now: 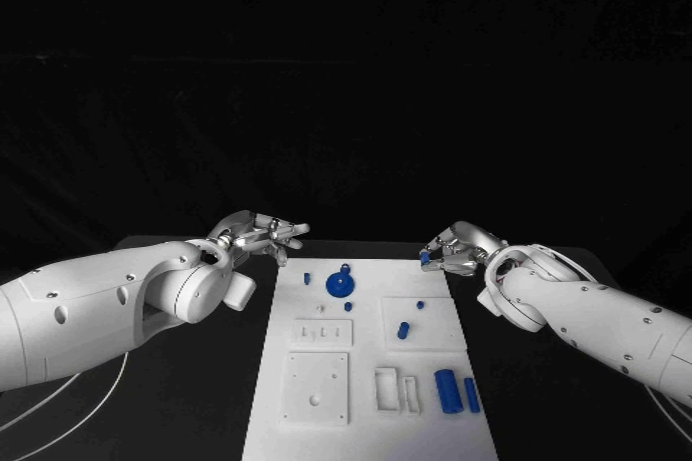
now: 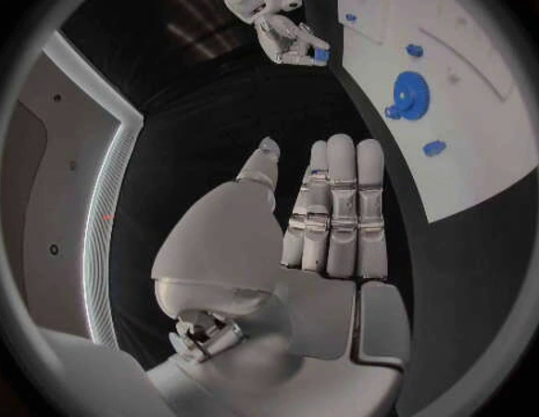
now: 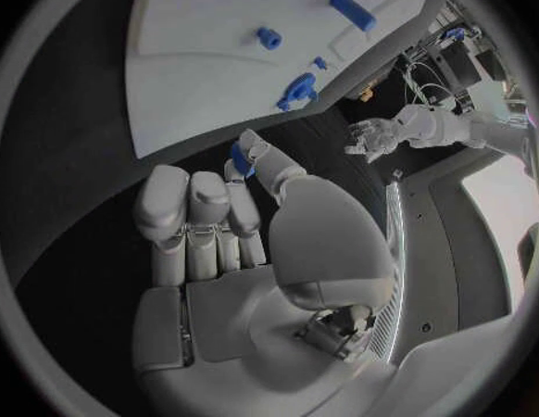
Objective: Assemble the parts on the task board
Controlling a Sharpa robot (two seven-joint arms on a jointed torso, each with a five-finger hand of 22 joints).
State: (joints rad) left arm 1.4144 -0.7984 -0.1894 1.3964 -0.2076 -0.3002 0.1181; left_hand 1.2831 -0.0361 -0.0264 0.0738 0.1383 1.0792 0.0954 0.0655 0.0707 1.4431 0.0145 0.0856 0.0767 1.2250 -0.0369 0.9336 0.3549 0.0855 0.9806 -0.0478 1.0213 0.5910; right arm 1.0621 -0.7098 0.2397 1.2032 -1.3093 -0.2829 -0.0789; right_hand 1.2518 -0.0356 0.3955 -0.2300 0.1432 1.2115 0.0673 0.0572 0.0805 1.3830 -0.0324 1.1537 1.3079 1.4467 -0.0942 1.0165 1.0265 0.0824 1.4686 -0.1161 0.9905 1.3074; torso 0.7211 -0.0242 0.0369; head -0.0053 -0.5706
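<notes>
The white task board [image 1: 325,431] lies in the middle of the black table. A blue gear [image 1: 340,284] sits near its far end, with small blue pegs [image 1: 306,278] around it. Two blue cylinders [image 1: 447,390] lie side by side near the board's right edge. My right hand [image 1: 457,251] hovers by the board's far right corner and pinches a small blue part [image 1: 427,254] between thumb and finger; the pinched part [image 3: 240,157] shows clearly in the right wrist view. My left hand [image 1: 263,233] hangs off the far left corner with its fingers [image 2: 339,204] straight and nothing in it.
On the board are raised white blocks: a square plate [image 1: 316,387], a small block [image 1: 323,332] and a block [image 1: 420,323] bearing another blue piece [image 1: 404,330]. Bare black table [image 1: 562,411] runs along both sides of the board.
</notes>
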